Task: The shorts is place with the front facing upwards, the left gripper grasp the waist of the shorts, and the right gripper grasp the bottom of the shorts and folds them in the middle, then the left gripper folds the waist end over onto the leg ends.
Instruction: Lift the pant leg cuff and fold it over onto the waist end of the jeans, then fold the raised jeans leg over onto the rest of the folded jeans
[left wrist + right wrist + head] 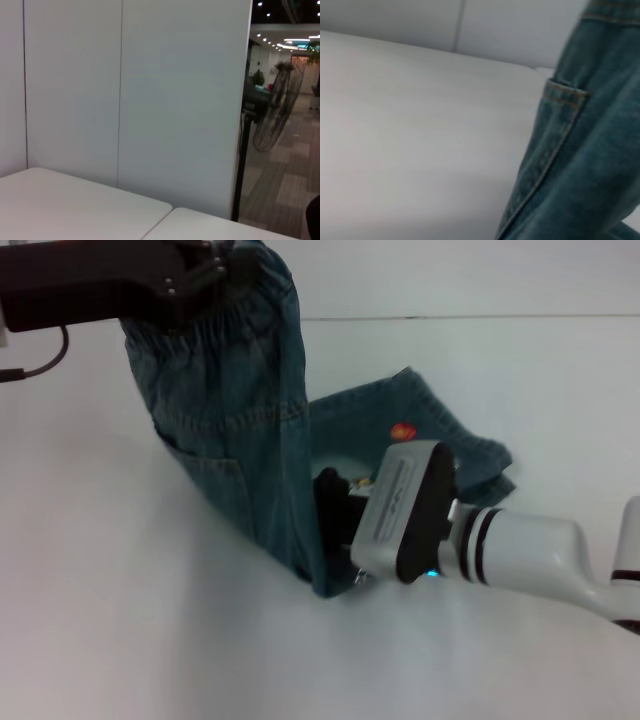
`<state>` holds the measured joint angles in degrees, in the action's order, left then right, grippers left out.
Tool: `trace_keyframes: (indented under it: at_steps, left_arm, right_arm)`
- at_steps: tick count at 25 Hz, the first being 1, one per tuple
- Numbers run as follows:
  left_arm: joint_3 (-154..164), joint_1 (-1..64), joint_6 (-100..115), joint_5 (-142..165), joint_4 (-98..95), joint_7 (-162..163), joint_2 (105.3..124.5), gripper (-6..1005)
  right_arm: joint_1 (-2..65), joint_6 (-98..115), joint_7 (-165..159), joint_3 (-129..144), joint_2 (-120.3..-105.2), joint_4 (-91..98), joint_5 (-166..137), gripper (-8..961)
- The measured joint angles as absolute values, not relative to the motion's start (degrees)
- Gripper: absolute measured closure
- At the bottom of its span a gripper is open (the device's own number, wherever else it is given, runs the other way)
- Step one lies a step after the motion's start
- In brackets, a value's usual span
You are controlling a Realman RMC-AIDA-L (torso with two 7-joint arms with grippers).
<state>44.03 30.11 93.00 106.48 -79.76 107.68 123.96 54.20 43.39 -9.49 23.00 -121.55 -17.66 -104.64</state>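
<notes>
White bench [120, 620] and a pale wall panel [150, 100] surround the scene. On the bench the denim shorts [235, 430] hang half lifted: the elastic waist is pulled up high, the back pocket side faces out, and the rest of the cloth lies spread on the surface behind. The left end effector [215, 270] is above, clamped together on the waist band. The right end effector [335, 525] is low, at the bottom edge of the hanging cloth, closed on the middle fold just beside the bench surface. A small red patch [403, 430] shows on the lying part, beyond the right end effector. Far behind the wall panel stands a large fan [277, 110].
</notes>
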Motion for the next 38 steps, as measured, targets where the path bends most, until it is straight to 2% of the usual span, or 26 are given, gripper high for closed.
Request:
trace_keyframes:
  at_steps: [5, 16, 22, 30, 38]
  left_arm:
    - [46.98, 30.1, 90.99, 106.72, -79.44, 107.62, 123.92, 978]
    - [54.93, 30.28, 83.82, 108.15, -76.58, 107.14, 123.93, 979]
    - [61.16, 32.65, 77.75, 108.25, -71.79, 106.56, 123.9, 979]
    - [76.01, 36.9, 59.23, 106.02, -63.1, 105.54, 124.48, 979]
    - [95.11, 40.82, 37.29, 101.26, -54.45, 103.39, 124.63, 978]
  right_arm:
    - [50.51, 45.15, -8.83, 13.58, -120.77, -17.43, -113.56, 955]
    - [34.65, 64.51, -12.27, 2.43, -119.75, 0.11, -113.89, 954]
    - [26.75, 79.09, -26.97, 4.18, -119.62, 14.4, -114.52, 955]
    - [16.67, 99.39, -40.62, 14.17, -119.44, 30.39, -114.62, 955]
    - [16.53, 100.4, -40.76, 16.06, -119.68, 30.51, -116.1, 954]
